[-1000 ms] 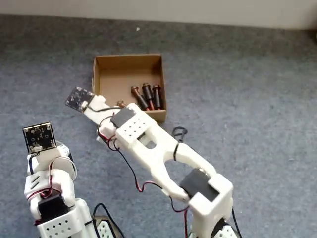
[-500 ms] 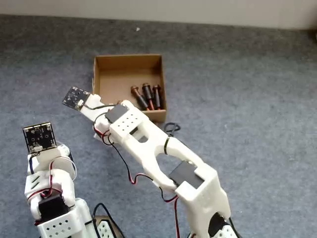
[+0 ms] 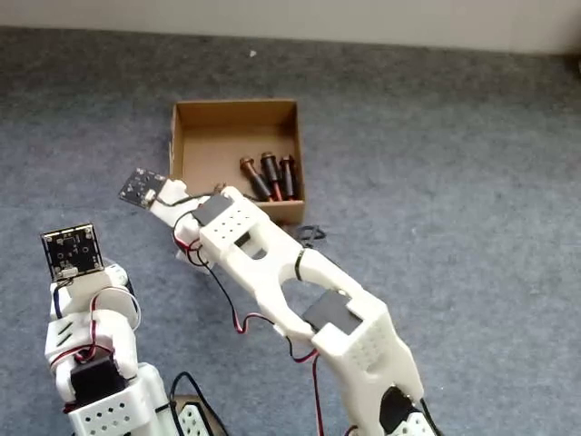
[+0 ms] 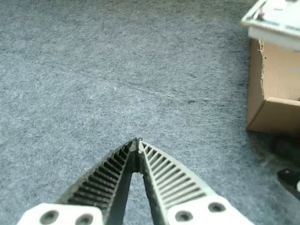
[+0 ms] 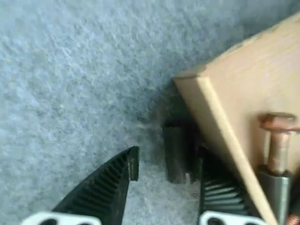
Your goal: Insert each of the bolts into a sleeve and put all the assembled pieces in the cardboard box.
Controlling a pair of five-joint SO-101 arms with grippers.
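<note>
The cardboard box (image 3: 182, 145) lies on the grey carpet, with three assembled bolts (image 3: 269, 176) along its right wall. My right arm (image 3: 263, 263) stretches to the box's near left corner. In the right wrist view my right gripper (image 5: 168, 161) is open around a dark sleeve (image 5: 176, 151) that lies on the carpet against the box corner (image 5: 206, 93). A copper-headed bolt (image 5: 278, 140) shows just inside the box wall. My left gripper (image 4: 136, 143) is shut and empty over bare carpet, left of the box (image 4: 272, 93).
The left arm (image 3: 91, 345) stays at the near left of the table, apart from the box. A black cable loop (image 3: 311, 234) lies on the carpet beside the right arm. Open carpet spreads to the right of the box.
The right arm has stretched out and come lower toward the box's near left corner, its wrist shifting only slightly. The left arm has not moved.
</note>
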